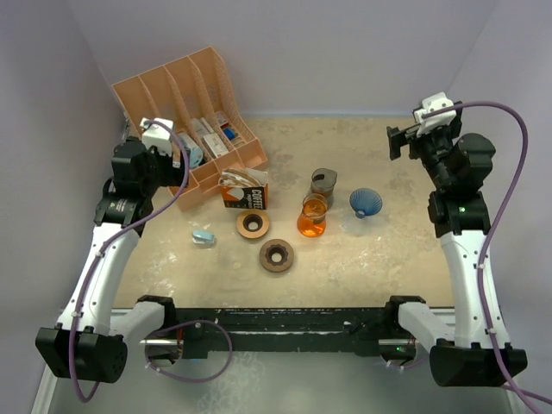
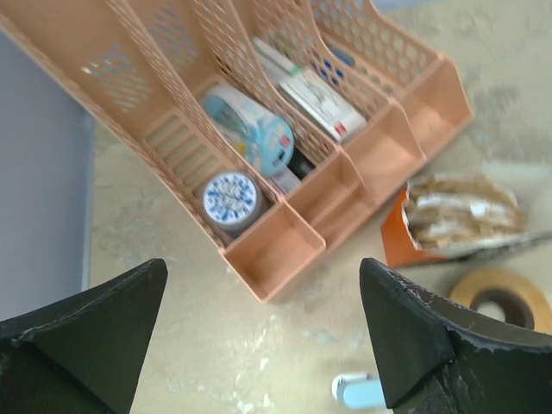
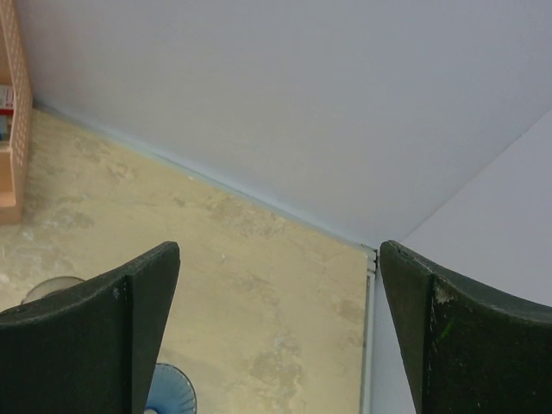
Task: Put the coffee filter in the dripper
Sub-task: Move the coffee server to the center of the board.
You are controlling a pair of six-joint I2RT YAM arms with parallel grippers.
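Note:
The coffee filters point(image 1: 240, 180) are a brown stack in an orange and white box left of the table's middle; they also show in the left wrist view point(image 2: 461, 210). The blue ribbed dripper point(image 1: 366, 203) stands right of the middle; only its rim shows at the bottom of the right wrist view point(image 3: 170, 392). My left gripper point(image 1: 183, 162) is open and empty, held over the organizer's front, up and left of the filter box; it also shows in the left wrist view point(image 2: 263, 332). My right gripper point(image 1: 396, 142) is open and empty, high above the far right, beyond the dripper; it also shows in the right wrist view point(image 3: 278, 332).
An orange mesh organizer point(image 1: 185, 103) with tins and cartons stands at the back left. An orange glass carafe point(image 1: 312, 217) and a grey cup point(image 1: 323, 182) stand beside the dripper. Two brown rings point(image 1: 253, 225) point(image 1: 277, 255) and a small light-blue item point(image 1: 203, 237) lie nearer the front.

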